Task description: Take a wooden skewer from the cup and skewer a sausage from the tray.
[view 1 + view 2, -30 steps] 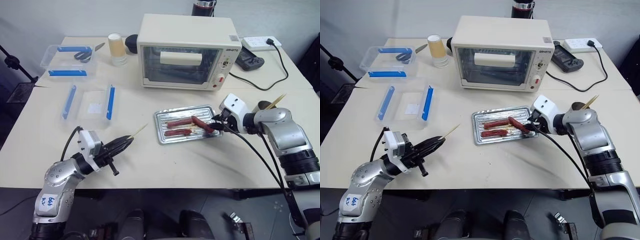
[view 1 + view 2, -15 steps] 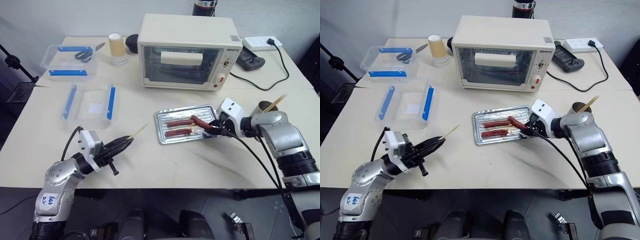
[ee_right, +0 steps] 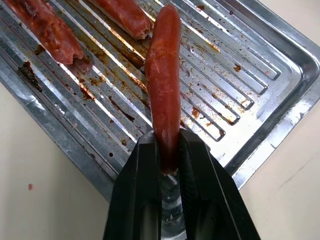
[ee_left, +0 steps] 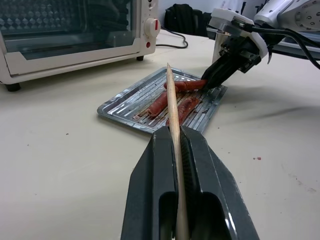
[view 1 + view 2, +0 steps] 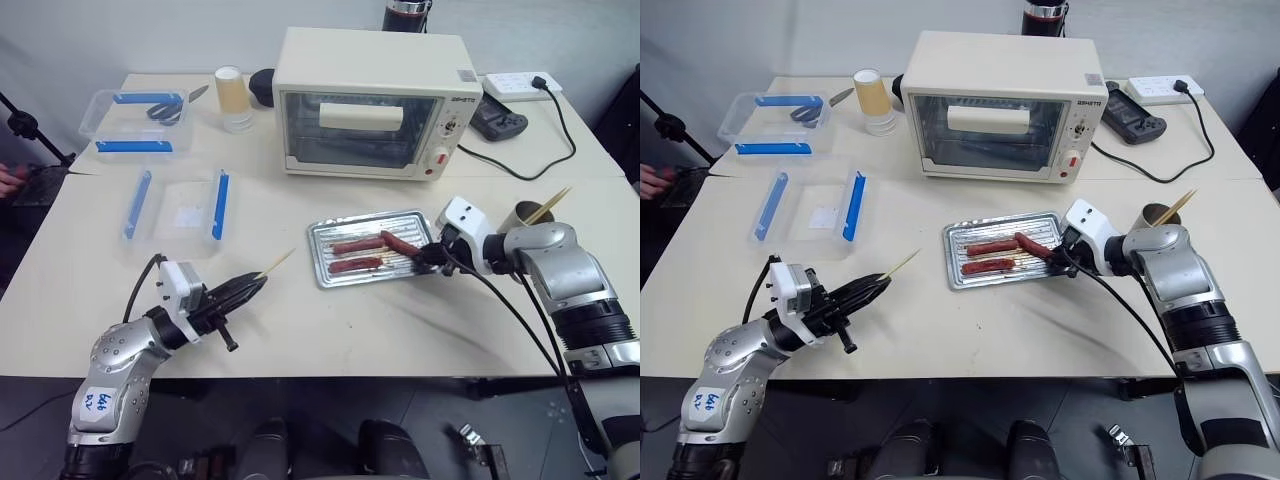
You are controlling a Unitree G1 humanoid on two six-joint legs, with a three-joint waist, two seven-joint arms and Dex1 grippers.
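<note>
The silver tray (image 5: pixel 320 236) lies in front of the oven with three reddish-brown sausages. My right gripper (image 5: pixel 428 256) is at the tray's right end, shut on the end of one sausage (image 3: pixel 162 75), which slants up off the ridged bottom (image 3: pixel 260 65). The two other sausages (image 5: pixel 357 265) lie flat to the left. My left gripper (image 5: pixel 250 285) hovers near the table's front left, shut on the wooden skewer (image 4: pixel 171 107), whose tip points toward the tray. The grey metal cup (image 5: pixel 524 214) stands behind my right arm with more sticks in it.
A cream toaster oven (image 5: pixel 365 105) stands behind the tray. Clear boxes with blue clips (image 5: pixel 180 205) and a cup stack (image 5: pixel 232 95) sit at the back left. A power strip (image 5: pixel 520 85), its cable and a black controller (image 5: pixel 498 120) lie at the back right. A person's hand (image 5: pixel 10 180) shows at the left edge.
My right gripper's fingers have closed on the end of the sausage. A person's hand has come into view at the left edge. My left arm has stayed still.
</note>
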